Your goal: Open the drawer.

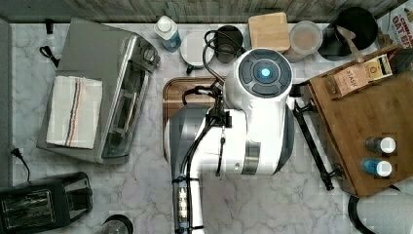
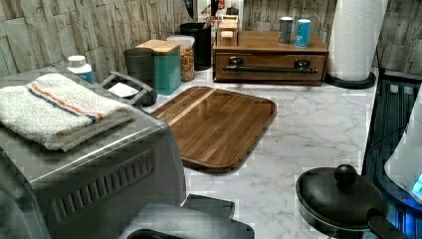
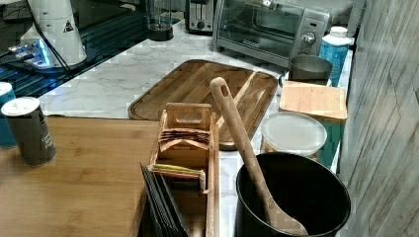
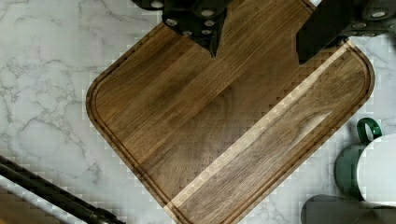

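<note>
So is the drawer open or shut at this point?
Shut. In the left view the drawer front sits flush with its bamboo cabinet, and the black bar handle is untouched.

Shut bamboo drawer (image 2: 270,67), black bar handle (image 2: 268,69)

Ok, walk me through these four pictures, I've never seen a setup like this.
The white machine is a robot arm, seen from above in the top view. Two side cameras look across the marble counter from opposite ends. The fourth camera sits on the arm's wrist, looking down past its gripper, whose two black fingers are open and hold nothing. Below it lies a dark wooden tray. The drawer with its black bar handle is shut. Around stand a toaster oven, a towel, jars and bottles.
</note>
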Controlling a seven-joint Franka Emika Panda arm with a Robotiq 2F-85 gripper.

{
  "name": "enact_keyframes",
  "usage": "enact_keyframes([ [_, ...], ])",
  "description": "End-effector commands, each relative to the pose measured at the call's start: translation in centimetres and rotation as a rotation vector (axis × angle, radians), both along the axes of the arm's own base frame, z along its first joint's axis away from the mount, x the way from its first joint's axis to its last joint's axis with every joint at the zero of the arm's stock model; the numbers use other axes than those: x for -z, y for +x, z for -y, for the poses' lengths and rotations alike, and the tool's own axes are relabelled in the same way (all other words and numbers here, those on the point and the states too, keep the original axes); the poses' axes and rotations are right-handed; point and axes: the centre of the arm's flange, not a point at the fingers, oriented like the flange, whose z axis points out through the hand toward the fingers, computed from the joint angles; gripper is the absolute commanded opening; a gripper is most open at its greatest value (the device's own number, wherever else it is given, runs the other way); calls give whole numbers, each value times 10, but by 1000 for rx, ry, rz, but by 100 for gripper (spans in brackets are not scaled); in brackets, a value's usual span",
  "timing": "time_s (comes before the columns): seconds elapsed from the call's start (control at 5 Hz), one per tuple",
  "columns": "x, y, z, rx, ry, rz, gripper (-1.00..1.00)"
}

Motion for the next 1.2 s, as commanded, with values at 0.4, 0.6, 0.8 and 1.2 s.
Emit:
enact_keyframes([
  [0.4,8,-16,-8,-99,-25,46,100],
  [0.6,16,-41,10,-432,17,41,100],
  [0.8,20,-64,35,-647,30,50,100],
  [1.2,63,-108,88,-942,-30,180,100],
])
